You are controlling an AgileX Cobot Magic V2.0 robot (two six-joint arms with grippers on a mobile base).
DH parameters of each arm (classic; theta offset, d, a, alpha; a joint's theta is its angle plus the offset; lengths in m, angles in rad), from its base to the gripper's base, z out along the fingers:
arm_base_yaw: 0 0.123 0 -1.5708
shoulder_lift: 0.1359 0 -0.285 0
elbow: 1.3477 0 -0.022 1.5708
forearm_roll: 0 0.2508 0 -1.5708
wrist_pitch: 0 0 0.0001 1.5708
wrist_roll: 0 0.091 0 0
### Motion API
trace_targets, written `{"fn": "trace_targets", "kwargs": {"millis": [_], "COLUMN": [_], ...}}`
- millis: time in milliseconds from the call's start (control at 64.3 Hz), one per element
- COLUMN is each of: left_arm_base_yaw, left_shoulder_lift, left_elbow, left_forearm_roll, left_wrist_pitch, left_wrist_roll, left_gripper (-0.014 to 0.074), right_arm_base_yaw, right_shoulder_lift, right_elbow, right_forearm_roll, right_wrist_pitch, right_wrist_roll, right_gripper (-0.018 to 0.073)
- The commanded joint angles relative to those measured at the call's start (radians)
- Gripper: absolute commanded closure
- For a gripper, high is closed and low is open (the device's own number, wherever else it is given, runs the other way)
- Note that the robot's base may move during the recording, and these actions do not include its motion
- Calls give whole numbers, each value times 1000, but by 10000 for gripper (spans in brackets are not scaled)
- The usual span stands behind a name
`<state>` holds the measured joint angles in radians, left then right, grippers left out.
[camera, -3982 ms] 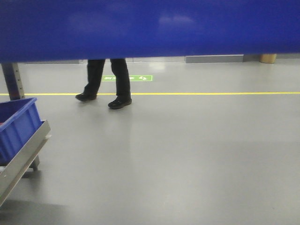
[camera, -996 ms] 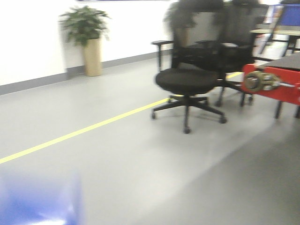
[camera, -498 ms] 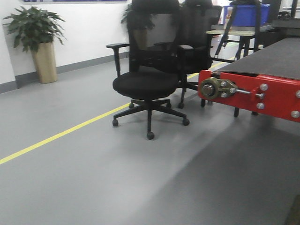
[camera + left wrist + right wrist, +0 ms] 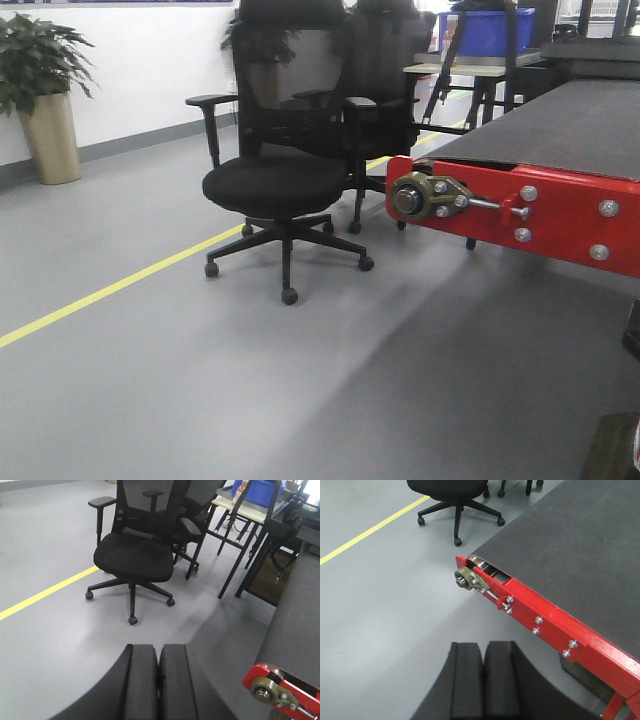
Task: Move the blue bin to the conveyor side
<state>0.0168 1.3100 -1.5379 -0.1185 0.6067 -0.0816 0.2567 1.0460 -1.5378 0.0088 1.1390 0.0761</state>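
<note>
The large blue bin is out of view in every frame. The conveyor [image 4: 560,210] stands at the right, with a dark belt, a red side frame with silver bolts and a brass-coloured bearing [image 4: 412,196] at its end. It also shows in the left wrist view [image 4: 292,630] and the right wrist view [image 4: 580,540]. My left gripper [image 4: 158,652] is shut and empty above bare floor, left of the conveyor end. My right gripper [image 4: 483,650] is shut and empty, just beside the red frame.
A black office chair [image 4: 275,180] stands left of the conveyor end, with a second chair [image 4: 385,70] behind it. A yellow floor line [image 4: 120,285] runs diagonally. A potted plant [image 4: 40,90] stands by the white wall. A small blue crate [image 4: 485,28] sits on a far table.
The view has swung round. The blue bin filled the top of the front view four seconds ago and was a blue blur low left after that; it is gone. The conveyor end has come closer.
</note>
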Motion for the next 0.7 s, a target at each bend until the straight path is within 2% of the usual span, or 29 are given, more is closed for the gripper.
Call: {"fn": "trace_targets", "kwargs": {"millis": [0, 684], "left_arm_base_yaw": [1, 1], "left_shoulder_lift": [3, -13], "left_elbow": [-5, -5], "left_forearm_roll": [-2, -2], "left_wrist_pitch": [-22, -22], "left_wrist_roll": [-1, -1], "left_gripper": [615, 615], "right_arm_base_yaw": [-4, -4], "right_shoulder_lift": [-10, -10], "right_elbow": [-8, -8], "right_forearm_roll": [-9, -9], "right_wrist_pitch": [-20, -20], "right_wrist_roll": [-6, -6], "right_gripper": [638, 638]}}
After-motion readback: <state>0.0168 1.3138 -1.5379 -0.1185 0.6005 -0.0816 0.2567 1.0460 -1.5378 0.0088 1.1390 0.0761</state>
